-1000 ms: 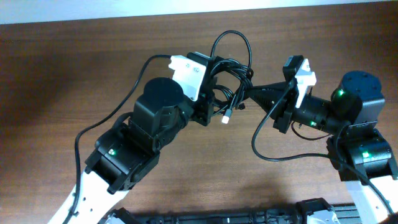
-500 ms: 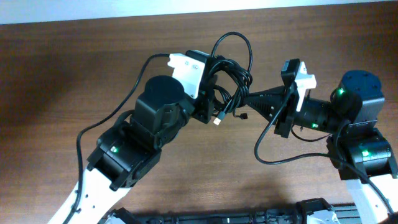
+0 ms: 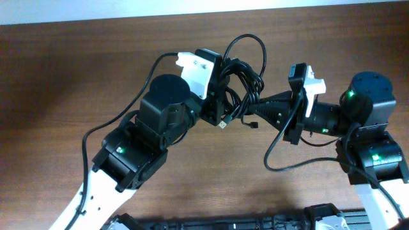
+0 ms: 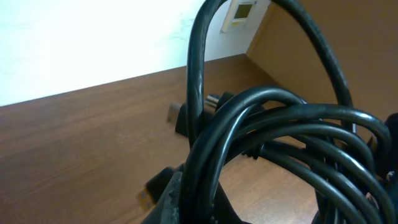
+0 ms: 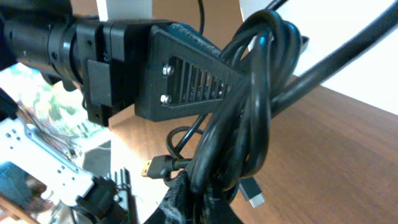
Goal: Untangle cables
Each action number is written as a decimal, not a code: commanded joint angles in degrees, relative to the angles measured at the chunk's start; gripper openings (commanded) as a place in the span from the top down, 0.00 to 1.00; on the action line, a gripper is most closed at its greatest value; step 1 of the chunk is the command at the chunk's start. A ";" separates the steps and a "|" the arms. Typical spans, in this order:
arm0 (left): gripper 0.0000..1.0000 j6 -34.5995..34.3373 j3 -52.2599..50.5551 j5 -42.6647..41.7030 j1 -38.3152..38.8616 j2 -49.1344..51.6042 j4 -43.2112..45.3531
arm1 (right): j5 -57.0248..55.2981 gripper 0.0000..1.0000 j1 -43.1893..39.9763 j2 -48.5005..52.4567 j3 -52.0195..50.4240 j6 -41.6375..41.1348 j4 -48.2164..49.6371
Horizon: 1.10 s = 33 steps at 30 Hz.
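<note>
My left pincer and right pincer both still clamp the cable bundle, I've nudged it slightly rightward, but the loops remain knotted.

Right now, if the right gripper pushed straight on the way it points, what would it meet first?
The cables, which the right gripper seems to grip. Directly beyond them sits the left gripper, though the gap is hard to judge.

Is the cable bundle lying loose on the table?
No, the cables are held up between the left gripper and the right gripper.
</note>
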<state>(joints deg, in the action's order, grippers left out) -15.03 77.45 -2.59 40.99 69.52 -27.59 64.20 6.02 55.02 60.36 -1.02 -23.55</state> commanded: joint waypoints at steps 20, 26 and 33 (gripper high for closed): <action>1.00 -24.90 -0.04 3.89 -5.03 0.00 4.02 | 3.74 0.96 0.72 0.09 0.72 8.13 -2.21; 1.00 -28.28 -0.04 3.87 -7.45 0.00 4.48 | 2.97 0.96 0.72 0.11 0.72 10.97 -5.05; 1.00 -28.22 -0.04 3.72 -9.18 -1.33 8.74 | -8.74 0.96 0.70 0.09 0.72 11.26 -10.10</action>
<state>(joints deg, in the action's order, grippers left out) -41.10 76.77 -3.03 33.71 69.76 -21.80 58.87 6.04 55.37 60.75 9.67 -32.05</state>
